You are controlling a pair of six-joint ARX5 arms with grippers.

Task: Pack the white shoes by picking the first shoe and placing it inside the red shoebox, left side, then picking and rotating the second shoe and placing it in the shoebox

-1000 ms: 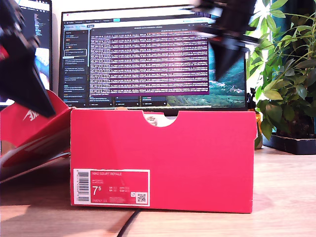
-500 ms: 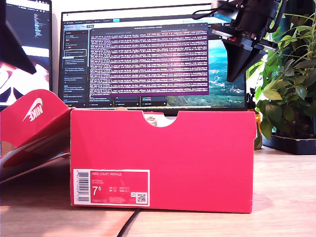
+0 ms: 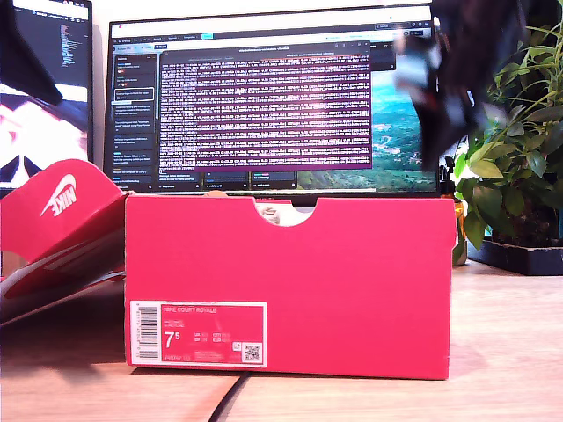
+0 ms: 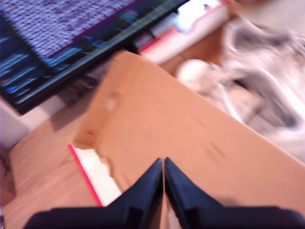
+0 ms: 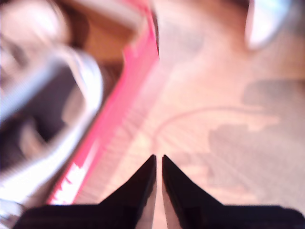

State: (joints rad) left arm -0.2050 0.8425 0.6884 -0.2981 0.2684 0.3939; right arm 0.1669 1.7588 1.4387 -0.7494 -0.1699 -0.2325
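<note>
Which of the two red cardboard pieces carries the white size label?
The red shoebox, upright at the middle of the exterior view: its label reads 7.5. The lid, leaning at that view's left, shows only a white swoosh.

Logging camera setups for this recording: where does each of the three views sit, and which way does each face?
Exterior view: low on the table, facing the red shoebox end-on, with monitors behind; a blurred arm at the exterior view's upper right.
First wrist view: on my first tool, looking down into the box at a white shoe; fingers nearly together.
Second wrist view: on my second tool, looking down over the box's red wall; fingers nearly together.
All three views share the shoebox.
</note>
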